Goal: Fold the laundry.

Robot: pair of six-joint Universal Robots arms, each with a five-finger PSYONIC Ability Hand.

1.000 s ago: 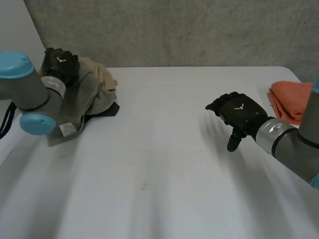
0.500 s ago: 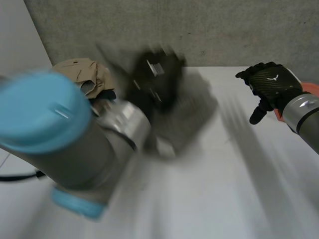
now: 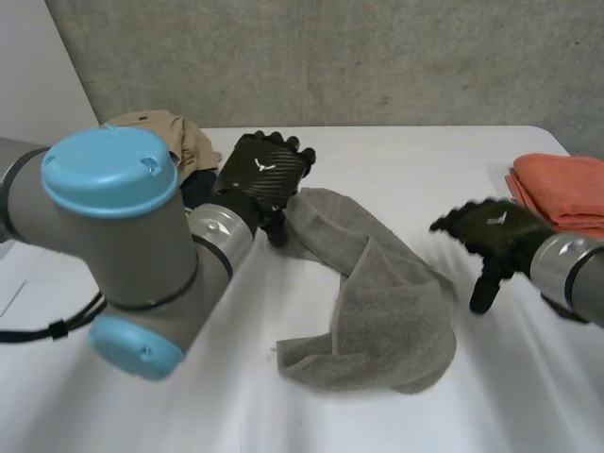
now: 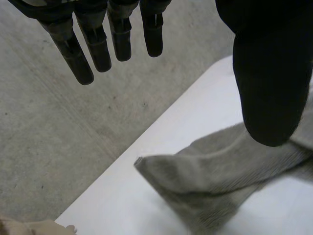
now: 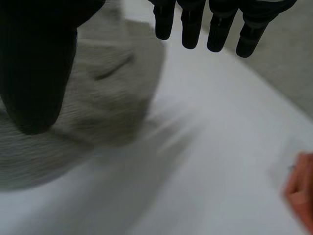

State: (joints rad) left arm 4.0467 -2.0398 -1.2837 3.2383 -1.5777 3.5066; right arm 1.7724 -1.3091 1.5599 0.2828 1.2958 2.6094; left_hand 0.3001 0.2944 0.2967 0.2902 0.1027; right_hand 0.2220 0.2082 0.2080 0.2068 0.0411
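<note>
A grey towel (image 3: 377,302) lies crumpled in the middle of the white table (image 3: 189,415), one end stretching back toward my left hand (image 3: 262,172). That hand hovers at the towel's far left end, open, with nothing in it. In the left wrist view its fingers (image 4: 98,39) are straight and the thumb (image 4: 269,73) stands apart above the towel (image 4: 220,166). My right hand (image 3: 491,236) hangs open just right of the towel. In the right wrist view its fingers (image 5: 215,24) are straight over bare table beside the towel (image 5: 107,88).
A pile of laundry with a beige garment (image 3: 160,132) on top sits at the table's back left, behind my left arm. A folded orange cloth (image 3: 557,189) lies at the right edge, its corner (image 5: 303,186) also in the right wrist view.
My left arm swung from the laundry pile to the table's middle, carrying the grey towel, and let it go. The right hand moved back, then forward to the towel's right side.
</note>
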